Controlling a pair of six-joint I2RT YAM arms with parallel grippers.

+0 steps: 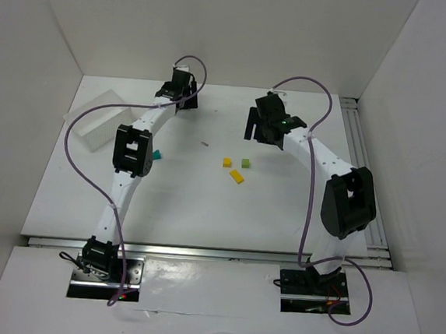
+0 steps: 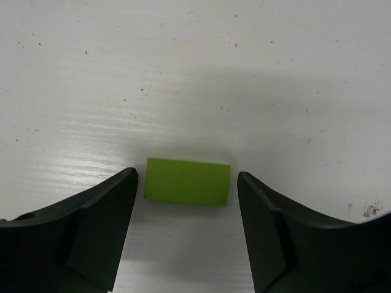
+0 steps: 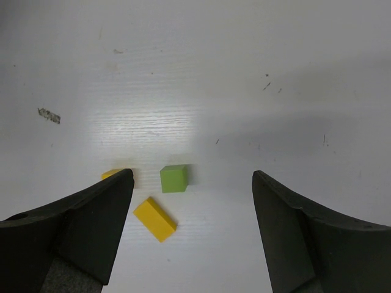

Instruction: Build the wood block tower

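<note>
In the top view a yellow block (image 1: 227, 162), a light green cube (image 1: 246, 163) and a second yellow block (image 1: 237, 176) lie loose and apart mid-table. A teal piece (image 1: 156, 154) peeks out beside the left arm's elbow link, partly hidden. My left gripper (image 1: 183, 101) is at the far back and open. Its wrist view shows a flat light green rectangular block (image 2: 187, 181) on the table between its fingertips, untouched by the left gripper (image 2: 187, 176). My right gripper (image 1: 259, 131) is open and empty. The right gripper (image 3: 192, 175) hovers over the green cube (image 3: 174, 178) and a yellow block (image 3: 155, 218).
A white rectangular tray (image 1: 102, 117) stands at the back left. A small dark speck (image 1: 205, 143) lies behind the blocks. White walls enclose the table, with a metal rail (image 1: 365, 148) along the right side. Another yellow block (image 3: 112, 173) is half hidden behind my right gripper's left finger.
</note>
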